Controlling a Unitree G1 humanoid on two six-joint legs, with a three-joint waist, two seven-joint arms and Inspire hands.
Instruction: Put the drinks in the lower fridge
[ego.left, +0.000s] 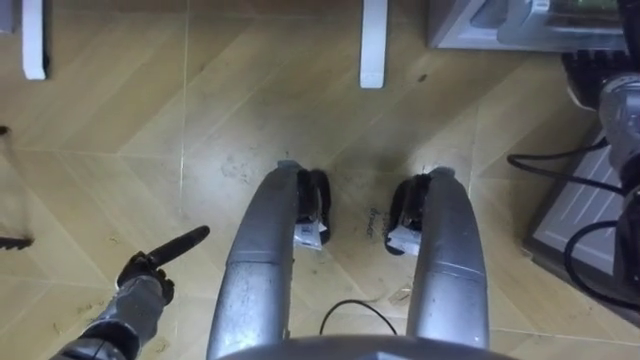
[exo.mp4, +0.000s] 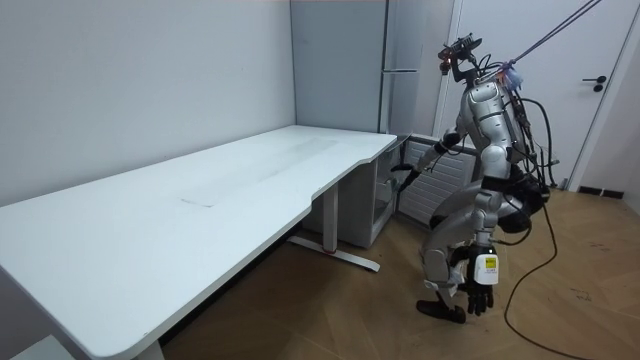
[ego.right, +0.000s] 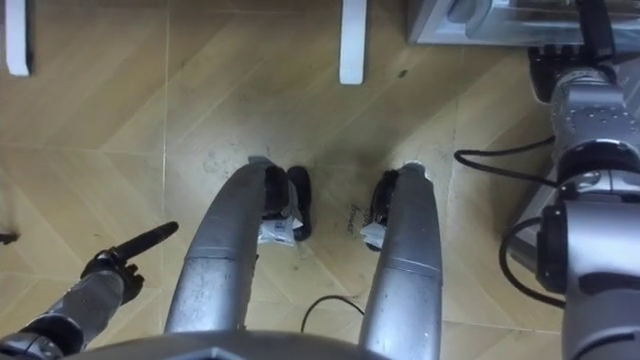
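At the desk (exo.mp4: 200, 200) end, standing knees bent before the fridge (exo.mp4: 340, 80). Hanging left hand (ego.left: 145, 275) low over the wood floor (ego.left: 200, 120), fingers (ego.left: 185, 243) straight, pressed together, empty. Reaching right hand (exo.mp4: 401, 172) out toward the fridge's lower part, well ahead of the left fingertips and higher; cannot tell its grip.

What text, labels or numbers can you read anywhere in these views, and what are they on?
Nothing can be read as text.
On the white and yellow tag above the left hand, room view: print too small to read.
On the floor, eye views: faint dark marks, too blurred to tell whether they are writing.
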